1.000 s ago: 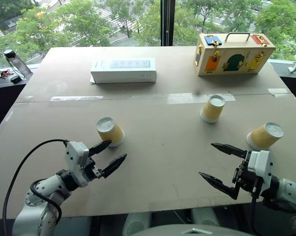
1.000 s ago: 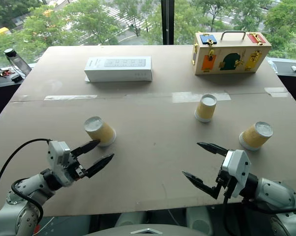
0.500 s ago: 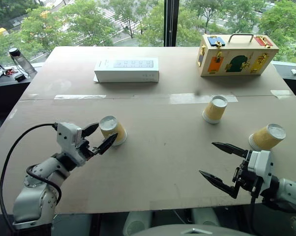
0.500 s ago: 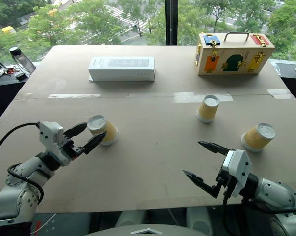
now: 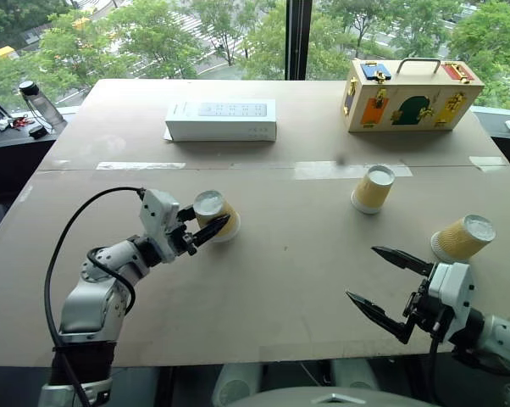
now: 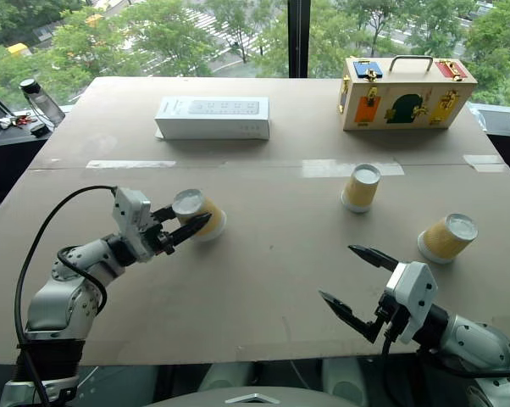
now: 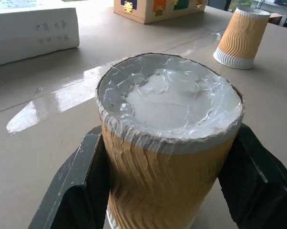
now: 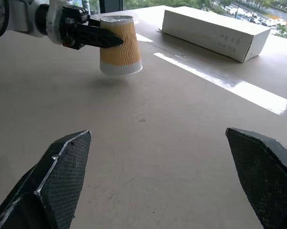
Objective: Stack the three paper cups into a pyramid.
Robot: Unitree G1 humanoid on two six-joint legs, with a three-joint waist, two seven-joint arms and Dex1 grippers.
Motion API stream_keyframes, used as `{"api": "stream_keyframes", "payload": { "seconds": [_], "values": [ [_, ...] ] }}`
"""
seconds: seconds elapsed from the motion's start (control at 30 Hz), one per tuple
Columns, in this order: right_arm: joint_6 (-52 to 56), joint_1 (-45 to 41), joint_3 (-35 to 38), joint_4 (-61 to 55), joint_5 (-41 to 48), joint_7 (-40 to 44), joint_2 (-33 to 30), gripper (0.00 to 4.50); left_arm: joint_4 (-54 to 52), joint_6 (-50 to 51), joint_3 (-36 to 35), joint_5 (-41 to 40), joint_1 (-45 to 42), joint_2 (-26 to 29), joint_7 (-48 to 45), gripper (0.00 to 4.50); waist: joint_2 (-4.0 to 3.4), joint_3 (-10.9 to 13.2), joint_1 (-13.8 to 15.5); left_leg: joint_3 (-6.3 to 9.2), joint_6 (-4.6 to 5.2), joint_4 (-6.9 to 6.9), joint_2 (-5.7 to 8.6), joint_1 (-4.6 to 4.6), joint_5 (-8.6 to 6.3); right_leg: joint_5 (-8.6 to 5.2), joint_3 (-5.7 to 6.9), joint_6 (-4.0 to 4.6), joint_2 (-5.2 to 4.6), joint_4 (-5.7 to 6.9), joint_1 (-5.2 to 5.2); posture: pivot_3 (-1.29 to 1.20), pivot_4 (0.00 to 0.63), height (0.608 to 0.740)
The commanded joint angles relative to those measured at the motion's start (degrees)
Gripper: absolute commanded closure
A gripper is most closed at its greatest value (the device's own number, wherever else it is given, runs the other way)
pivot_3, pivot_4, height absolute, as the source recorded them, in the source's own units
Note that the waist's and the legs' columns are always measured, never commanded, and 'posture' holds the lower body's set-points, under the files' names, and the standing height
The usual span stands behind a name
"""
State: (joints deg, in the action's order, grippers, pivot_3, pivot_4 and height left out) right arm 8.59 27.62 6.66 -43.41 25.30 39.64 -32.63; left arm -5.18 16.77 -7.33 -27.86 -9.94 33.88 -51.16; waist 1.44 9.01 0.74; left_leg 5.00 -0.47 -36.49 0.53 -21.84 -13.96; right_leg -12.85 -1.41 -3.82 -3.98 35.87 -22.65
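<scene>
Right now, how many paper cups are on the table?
2, plus a third held just above it, all upside down: one between the left gripper's fingers, one mid-table below the wooden box, one near the right edge.

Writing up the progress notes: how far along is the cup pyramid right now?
Nothing is stacked yet: all three cups are apart, upside down, two on the table and the left one lifted. In hand: the left gripper is shut on the left cup. Left to do: bring the middle cup and the right cup together as a base and set one cup on top. The right gripper hangs open, holding nothing.
</scene>
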Motion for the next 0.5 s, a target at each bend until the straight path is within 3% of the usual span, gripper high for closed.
{"api": "stream_keyframes", "payload": {
  "seconds": [0.03, 0.37, 0.5],
  "values": [
    [1.0, 0.5, 1.2, -2.6, -1.5, -3.5, 0.8, 0.0, 2.4, -0.3, 3.3, 1.2, -4.5, -0.7, -2.6, 1.91, -0.01, 0.0, -0.1, 0.01, 0.0, 0.0, 0.0, 0.0, 0.0, 0.07, 0.0, 0.09, 0.01, 0.0, 0.0, 0.0, 0.15, 0.74],
    [2.1, 3.5, 1.3, -4.1, -3.8, -8.3, 3.5, 0.0, 15.2, -4.8, 11.8, 6.7, -14.4, -6.5, -8.3, 1.91, 0.0, 0.0, -0.3, 0.0, 0.0, 0.0, 0.04, -0.02, 0.0, 0.2, -0.02, -0.12, 0.01, 0.0, -0.01, 0.0, 0.15, 0.74],
    [0.6, 4.6, 0.5, -4.2, -5.2, -8.3, 4.4, 0.0, 17.1, -7.4, 11.7, 7.8, -16.2, -7.8, -8.6, 0.17, 0.0, 0.0, -0.4, 0.01, 0.0, 0.0, 0.04, -0.01, 0.0, 0.2, -0.03, -0.12, 0.01, 0.0, -0.01, 0.0, 0.15, 0.74]
  ]
}}
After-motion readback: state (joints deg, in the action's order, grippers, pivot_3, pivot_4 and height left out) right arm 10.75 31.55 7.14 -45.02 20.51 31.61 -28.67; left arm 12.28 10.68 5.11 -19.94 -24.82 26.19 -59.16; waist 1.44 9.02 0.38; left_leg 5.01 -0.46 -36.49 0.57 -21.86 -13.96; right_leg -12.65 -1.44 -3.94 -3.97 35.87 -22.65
